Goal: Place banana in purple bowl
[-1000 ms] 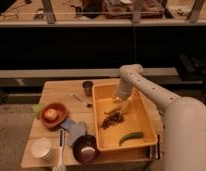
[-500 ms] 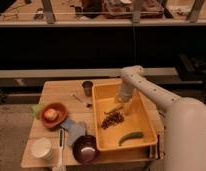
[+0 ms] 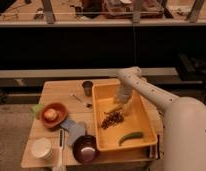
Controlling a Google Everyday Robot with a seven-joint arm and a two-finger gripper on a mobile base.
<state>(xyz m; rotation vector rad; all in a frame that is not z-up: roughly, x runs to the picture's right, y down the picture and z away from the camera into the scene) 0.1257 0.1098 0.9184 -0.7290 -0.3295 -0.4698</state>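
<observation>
Claw position: my claw (image 3: 123,102) is lowered into the far half of the yellow tray (image 3: 146,125), close to the tray floor.
Claw state: open. Cannot tell whether it is closing.
Banana: a slim pale piece (image 3: 116,109) sits at the claw's tip, on its camera-near, view-left side. I take this for the banana. It is inside the tray.
Contact: cannot tell whether the claw touches the banana or only hangs just beside it.
Purple bowl (image 3: 86,148): on the worktop (image 3: 56,90), well apart from the claw, toward the near left. It is outside the tray, just beside its near-left corner. Its dark purple rim and body show, with a small pale patch inside.
Neighbours: the grape-like cluster (image 3: 112,120) is just on the near side of the claw. The green vegetable (image 3: 131,136) is farther out the same way.
Done (judgement): the approach to the banana only.
Left (judgement): confirm the grasp, lift clear of the tray wall, carry to the bowl, release.
Hidden: the claw's tip blends with the banana. My arm (image 3: 146,90) covers the tray's far right rim.
</observation>
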